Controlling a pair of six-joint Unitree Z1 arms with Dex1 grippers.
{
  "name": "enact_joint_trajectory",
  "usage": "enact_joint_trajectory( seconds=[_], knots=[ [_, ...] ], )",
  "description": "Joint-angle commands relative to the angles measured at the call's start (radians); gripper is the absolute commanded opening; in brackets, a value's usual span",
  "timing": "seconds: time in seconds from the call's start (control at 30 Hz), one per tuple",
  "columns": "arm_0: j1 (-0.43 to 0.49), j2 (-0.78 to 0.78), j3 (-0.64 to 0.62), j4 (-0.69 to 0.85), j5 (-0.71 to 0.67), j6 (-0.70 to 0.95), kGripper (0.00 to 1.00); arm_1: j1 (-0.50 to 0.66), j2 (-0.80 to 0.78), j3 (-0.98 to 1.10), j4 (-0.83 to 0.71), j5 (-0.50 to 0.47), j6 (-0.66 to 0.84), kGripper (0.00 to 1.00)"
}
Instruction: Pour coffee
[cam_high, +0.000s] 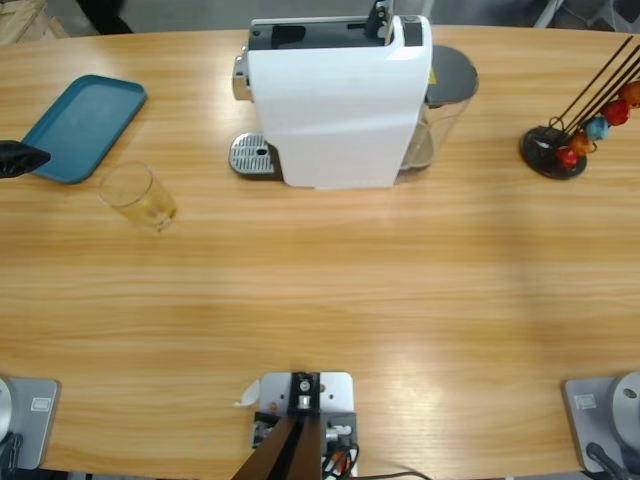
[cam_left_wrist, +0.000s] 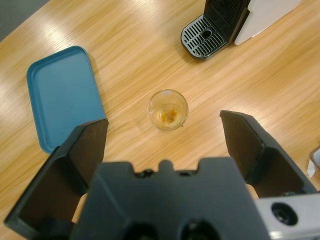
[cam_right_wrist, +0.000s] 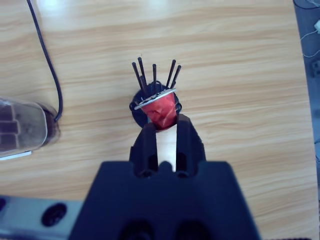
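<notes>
Below left pincer (cam_left_wrist: 162, 132) spread wide, glass (cam_left_wrist: 168, 109) with coffee (cam_left_wrist: 169, 115), right pincer (cam_right_wrist: 163, 131) grasping capsule (cam_right_wrist: 160, 107)

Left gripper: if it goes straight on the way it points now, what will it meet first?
Probably the small glass. In the left wrist view it stands upright between the open jaws of the left gripper, ahead of them, with the blue tray off to one side. Depth is unclear.

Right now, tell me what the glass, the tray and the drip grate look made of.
The small drinking glass: clear glass or hard plastic; the table grain shows through it.
The teal tray: matte moulded plastic, by its even colour and rounded rim.
The drip grate: likely metal, slotted with a silvery sheen.
</notes>
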Motion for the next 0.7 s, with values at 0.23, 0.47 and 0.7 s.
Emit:
enact_joint_trajectory(
  seconds=[0.23,0.47,0.7],
  knots=[
    [-0.01,-0.012,0.04,0.011,-0.002,-0.004,0.973,0.353,-0.001,-0.444,0.379,-0.059,-0.166,0.01],
    [-0.01,-0.012,0.04,0.009,-0.03,-0.004,0.973,0.573,0.11,-0.714,0.594,-0.051,-0.305,0.011],
    [-0.022,-0.016,0.04,0.009,-0.03,-0.003,0.973,0.739,0.217,-0.906,0.671,-0.045,-0.419,0.011]
  ],
)
